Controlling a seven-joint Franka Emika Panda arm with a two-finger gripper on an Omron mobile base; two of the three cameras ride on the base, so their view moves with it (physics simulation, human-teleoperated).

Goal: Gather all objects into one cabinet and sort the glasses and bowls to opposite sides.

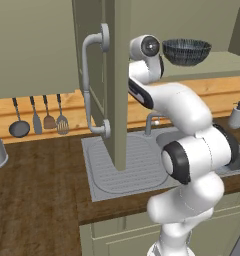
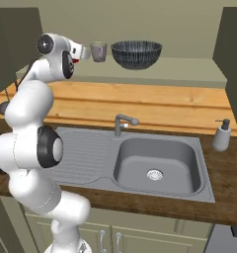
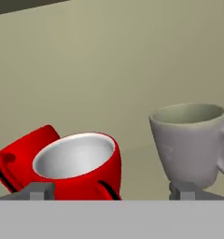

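On the pale green shelf (image 2: pixel 189 74) of the olive-green cabinet, a glossy red mug (image 3: pixel 79 163) with a white inside is tipped toward me. A second red shape (image 3: pixel 18 156), seemingly another mug on its side, touches it on the left. The dull grey mug (image 3: pixel 188 140) stands upright to the right, also seen as the grey mug (image 2: pixel 98 51). The wide dark ribbed bowl (image 2: pixel 136 53) sits farther right on the same shelf. My gripper (image 3: pixel 110 190) is open, its fingertips (image 3: pixel 37 191) wide apart low in front of the red mug, the right one under the grey mug.
The open cabinet door (image 1: pixel 117 85) with its curved grey handle (image 1: pixel 89 85) hangs left of the arm. Below are a steel sink (image 2: pixel 155 165) with a tap (image 2: pixel 121 123), a white soap dispenser (image 2: pixel 221 136) on the wooden counter, and utensils (image 1: pixel 39 120) hanging on the wall.
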